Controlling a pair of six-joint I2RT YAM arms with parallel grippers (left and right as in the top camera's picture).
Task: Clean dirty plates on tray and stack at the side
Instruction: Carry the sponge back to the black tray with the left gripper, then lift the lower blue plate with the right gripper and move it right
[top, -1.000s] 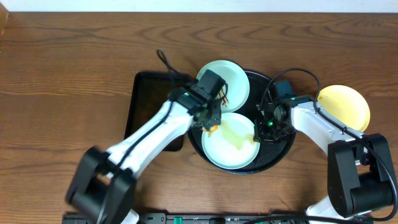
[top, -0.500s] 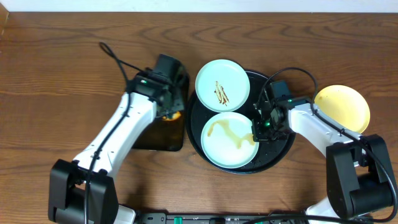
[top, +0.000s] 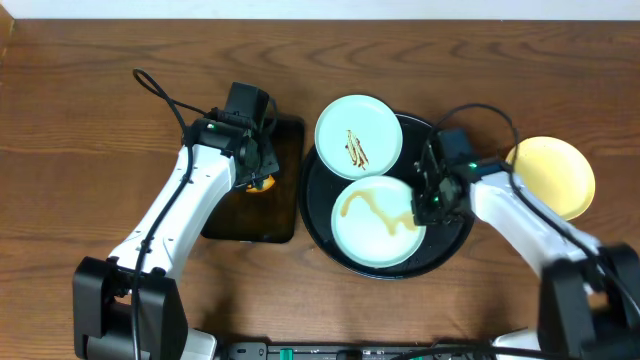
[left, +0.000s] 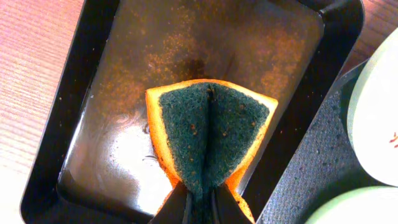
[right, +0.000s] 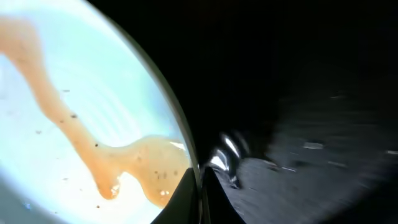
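Left claw tight on sponge, right claw tight on smeared plate — dark wood-grain tabletop

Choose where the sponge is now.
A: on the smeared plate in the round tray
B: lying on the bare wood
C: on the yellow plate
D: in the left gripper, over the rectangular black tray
D: the left gripper pinches the folded sponge above the rectangular tray.

A sponge over a rectangular black tray.
We see the sponge folded down its middle, dark green scouring face outward with an orange-yellow edge, and the tray's floor wet, glossy and speckled brown.
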